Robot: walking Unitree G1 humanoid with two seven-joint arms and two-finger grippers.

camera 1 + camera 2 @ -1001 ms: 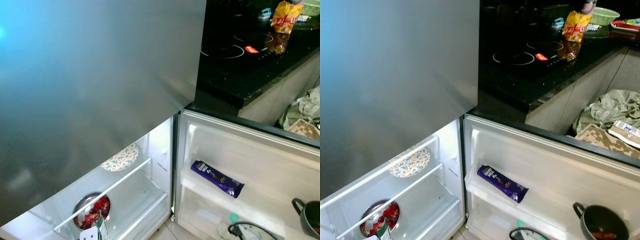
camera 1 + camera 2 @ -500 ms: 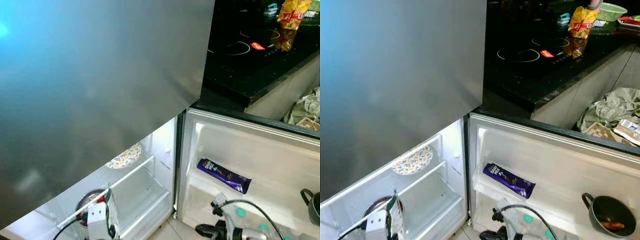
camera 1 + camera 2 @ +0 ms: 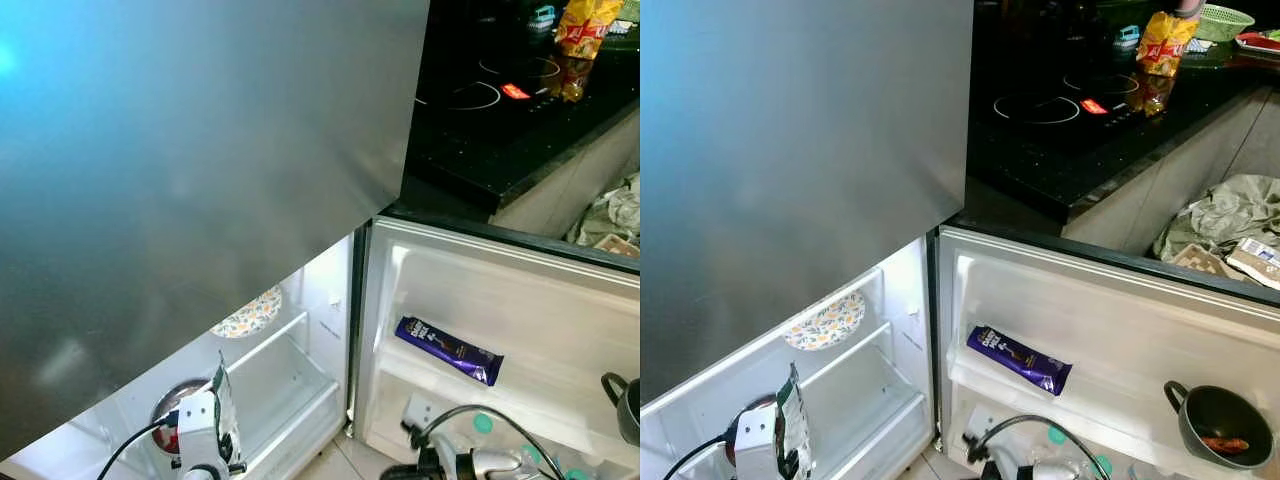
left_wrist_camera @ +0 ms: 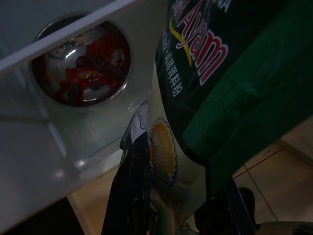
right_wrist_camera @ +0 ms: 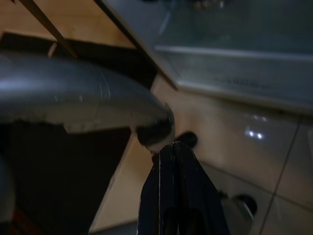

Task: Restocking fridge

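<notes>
At fridge (image 3: 300, 360) shelf w/ bowl (image 4: 80, 63), left hand (image 4: 166, 196) grips green packet (image 4: 230, 83).

Brushed matt steel fridge door (image 3: 200, 150); glossy white plastic shelves (image 3: 870, 400); shiny foil packet (image 4: 210, 78); gleaming metal bowl (image 4: 80, 61).

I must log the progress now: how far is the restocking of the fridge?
Already in place: a purple chocolate bar on the open door's shelf, a patterned plate and a steel bowl of red food on the inner shelves. In hand: the left end effector holds a green packet before the lower shelf. Left: placing it. The right end effector is shut, idle.
</notes>
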